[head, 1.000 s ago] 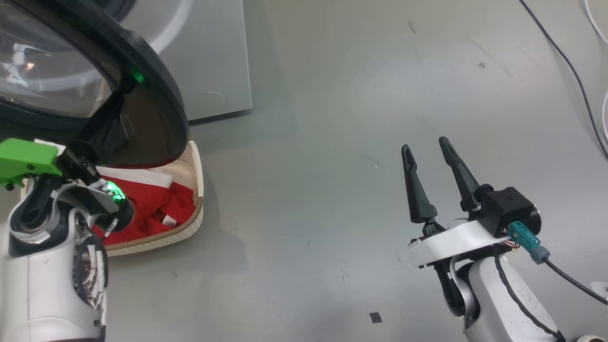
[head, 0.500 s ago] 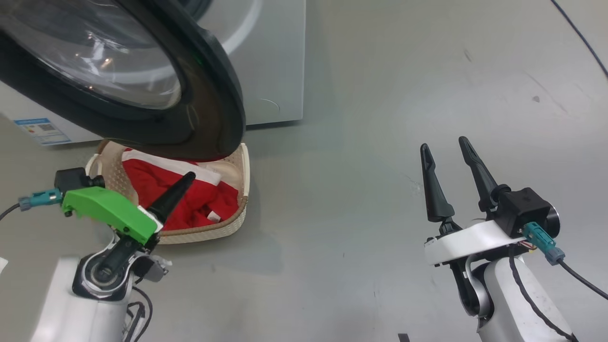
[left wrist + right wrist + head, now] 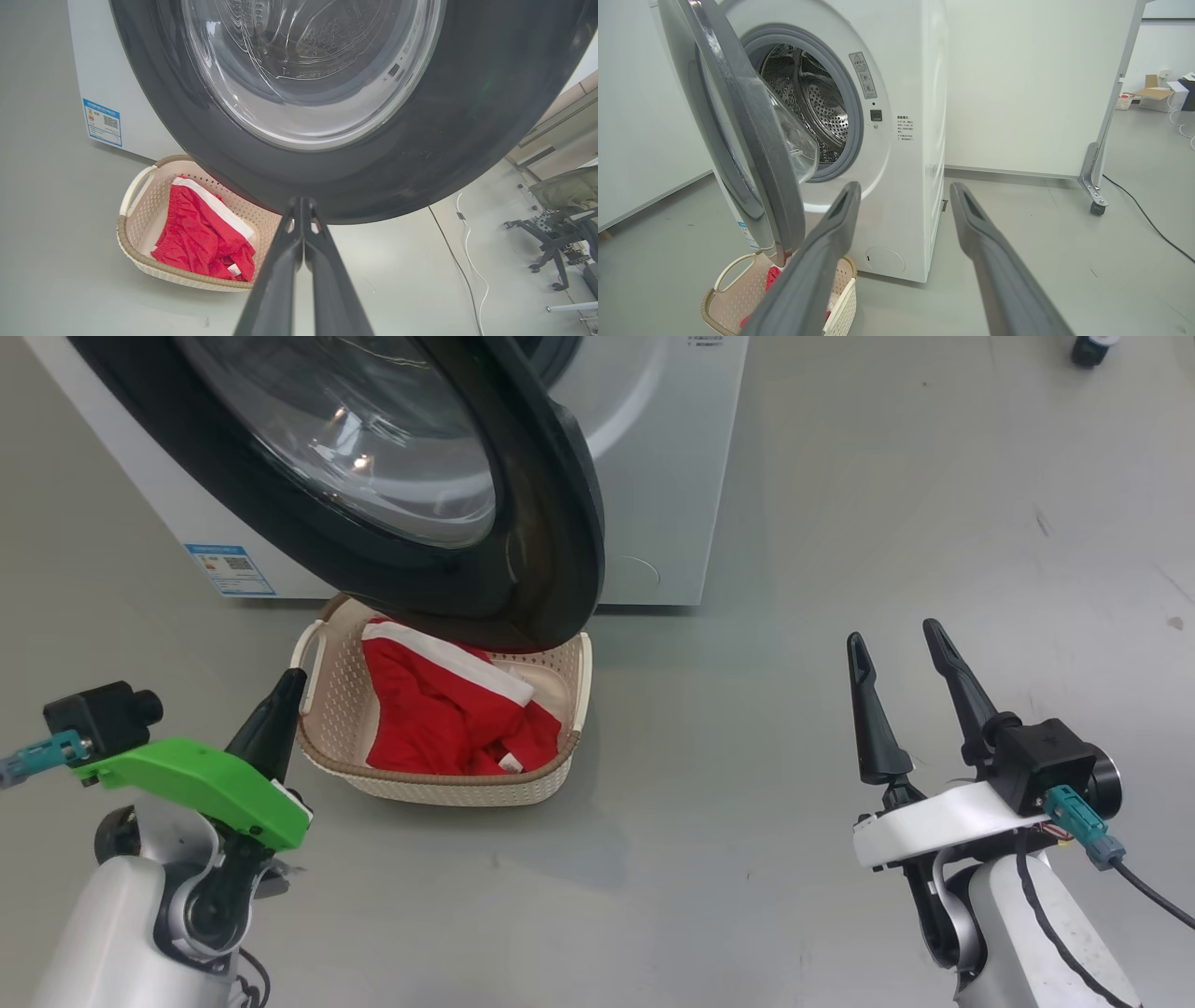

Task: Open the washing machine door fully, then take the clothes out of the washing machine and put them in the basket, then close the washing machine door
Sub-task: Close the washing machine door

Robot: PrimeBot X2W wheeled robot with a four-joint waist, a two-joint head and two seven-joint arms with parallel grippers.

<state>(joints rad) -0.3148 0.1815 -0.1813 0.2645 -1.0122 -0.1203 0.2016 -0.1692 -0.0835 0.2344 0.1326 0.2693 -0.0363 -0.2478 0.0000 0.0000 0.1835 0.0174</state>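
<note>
L gripper [image 3: 291, 679] pinched shut, empty, lower left | R gripper [image 3: 892, 637] spread | door [image 3: 560, 504]: prob rigid, glossy, hinged; push black rim's free edge

Head view: high, tilted steeply down onto the floor [image 3: 840, 569], washing machine door [image 3: 560, 523] and basket [image 3: 439, 791]. Left wrist view: low, near, facing forward and down at the door's black rim. Right wrist view: low, further back, facing the washing machine [image 3: 906, 140] front corner. Shared by all three: door, basket, clothes [image 3: 429, 719]
</note>
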